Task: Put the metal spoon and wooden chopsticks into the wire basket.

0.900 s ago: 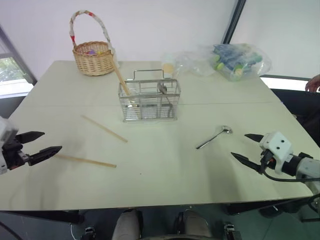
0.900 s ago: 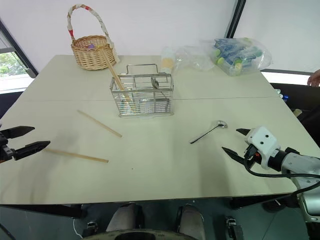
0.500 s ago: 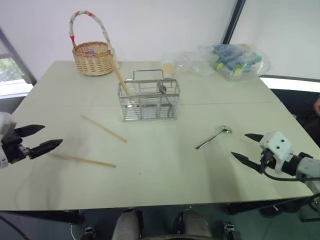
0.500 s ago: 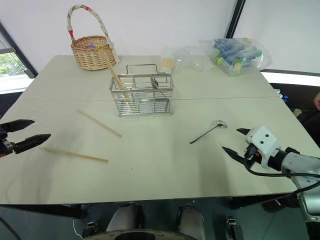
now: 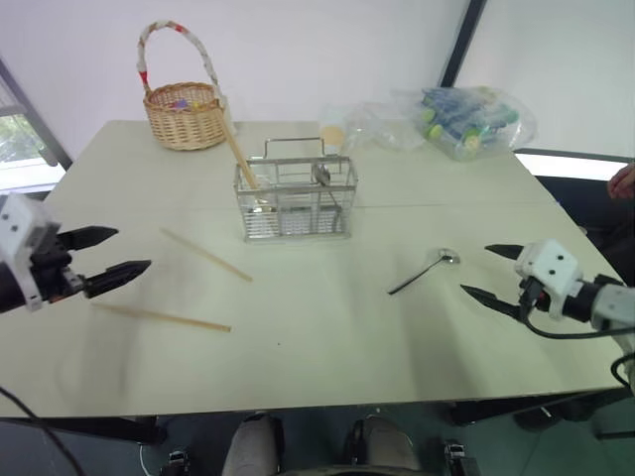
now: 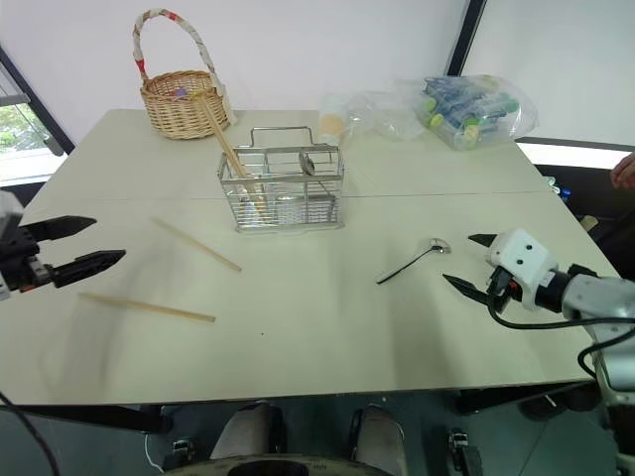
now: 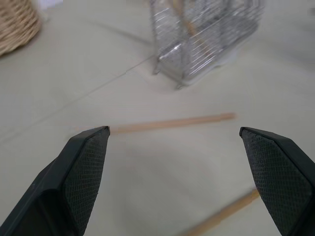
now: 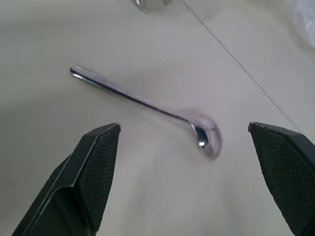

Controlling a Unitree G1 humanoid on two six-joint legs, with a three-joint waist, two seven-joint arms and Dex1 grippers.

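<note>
The metal spoon point(image 5: 425, 271) lies on the table right of centre, bowl toward the far right. My right gripper point(image 5: 474, 270) hovers open just right of it, and the spoon point(image 8: 147, 103) lies ahead of its fingers. Two wooden chopsticks lie on the left half: one point(image 5: 206, 255) slants from back left to front right, the other point(image 5: 164, 317) is nearer the front edge. My left gripper point(image 5: 132, 249) is open, left of both chopsticks and empty. The wire basket point(image 5: 296, 198) stands at the table's middle back, with another chopstick point(image 5: 238, 151) leaning out of it.
A round wicker basket point(image 5: 185, 117) with a tall handle stands at the back left. Clear plastic bags point(image 5: 466, 121) of small items lie at the back right. A person's hand point(image 5: 623, 182) shows at the right edge.
My left gripper has moved right and up, in over the table toward the chopsticks. The right gripper has risen slightly beside the spoon. Nothing on the table has moved.
</note>
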